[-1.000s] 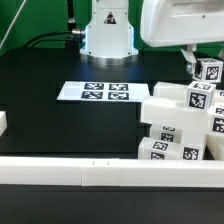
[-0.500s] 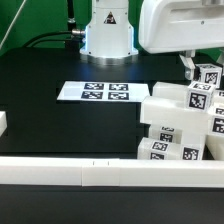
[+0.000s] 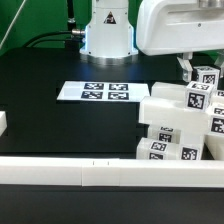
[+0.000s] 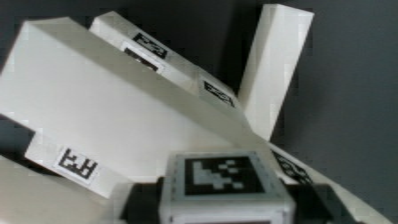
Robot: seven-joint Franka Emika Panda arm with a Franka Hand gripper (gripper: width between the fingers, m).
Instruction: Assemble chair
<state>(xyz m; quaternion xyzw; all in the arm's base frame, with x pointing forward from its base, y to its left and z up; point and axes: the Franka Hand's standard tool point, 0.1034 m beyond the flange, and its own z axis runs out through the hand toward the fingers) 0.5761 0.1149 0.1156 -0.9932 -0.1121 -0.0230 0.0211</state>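
blk table (image 3: 60, 125) | marker board (image 3: 100, 92) | chair pts (image 3: 175, 125) | border rail (image 3: 90, 174)

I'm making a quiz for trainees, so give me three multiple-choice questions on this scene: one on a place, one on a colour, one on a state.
1. Where does the marker board lie?
A. To the exterior view's left of the chair parts
B. On top of the chair parts
C. Under the robot base

2. What colour is the table?
A. White
B. Black
C. Wood brown

3. What is the gripper doing?
A. Open over bare table
B. Shut on a tagged peg
C. Out of view

Answers:
1 A: the marker board lies flat, apart from the chair parts at the right.
2 B: the table is black.
3 B: the gripper has the peg between its fingers.
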